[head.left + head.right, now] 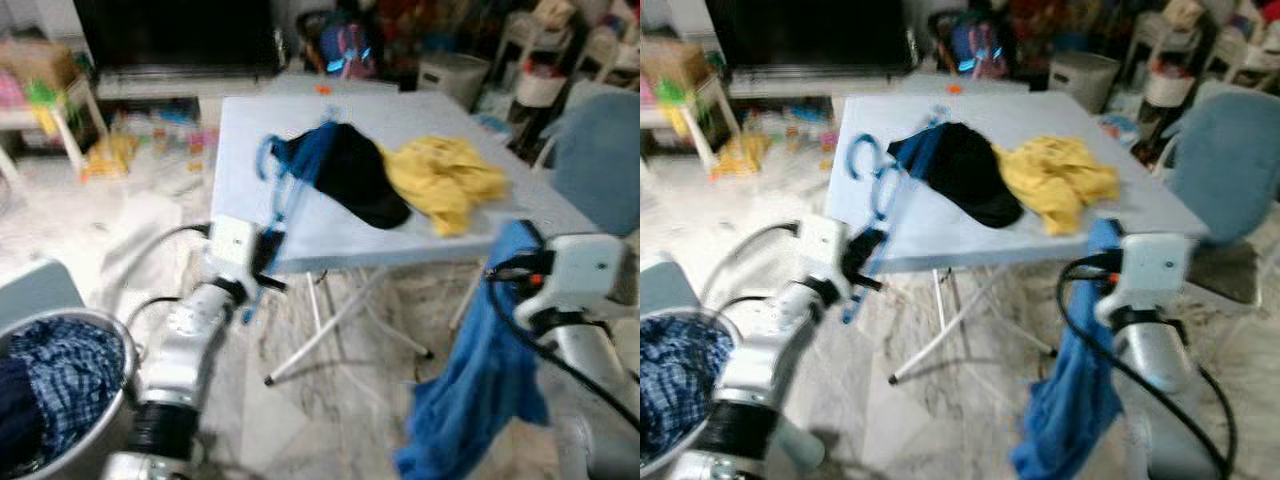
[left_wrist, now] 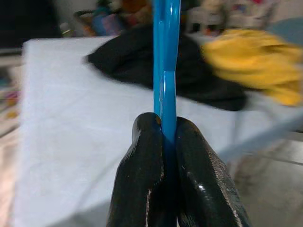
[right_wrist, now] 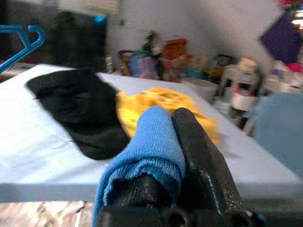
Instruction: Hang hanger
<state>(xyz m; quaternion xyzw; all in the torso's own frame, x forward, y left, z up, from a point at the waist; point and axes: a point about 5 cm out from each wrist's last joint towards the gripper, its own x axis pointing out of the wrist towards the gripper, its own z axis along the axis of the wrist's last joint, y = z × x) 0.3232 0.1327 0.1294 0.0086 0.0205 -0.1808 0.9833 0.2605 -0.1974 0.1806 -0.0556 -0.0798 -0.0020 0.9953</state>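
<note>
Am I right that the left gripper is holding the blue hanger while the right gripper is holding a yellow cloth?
Not quite: the right gripper holds a blue cloth, as the right wrist view shows. The left gripper does hold the blue hanger.

Open tabletop to the robot's left, clutter across the middle and right.

The tabletop [image 1: 250, 130] lies bare along its left side and near edge, the widest room for a tool to pass. A black garment [image 1: 355, 175] and a yellow garment [image 1: 445, 180], touching each other, block the centre and right. The left tool [image 2: 163, 142], pinched tight on a blue hanger [image 2: 165, 56], sits at the near left corner. The right tool [image 3: 163, 142] grips a hanging blue cloth [image 1: 475, 380] at the near right edge. A laundry basket [image 1: 100, 420] crowds the floor on the left, a blue chair [image 1: 1225, 150] the right.
</note>
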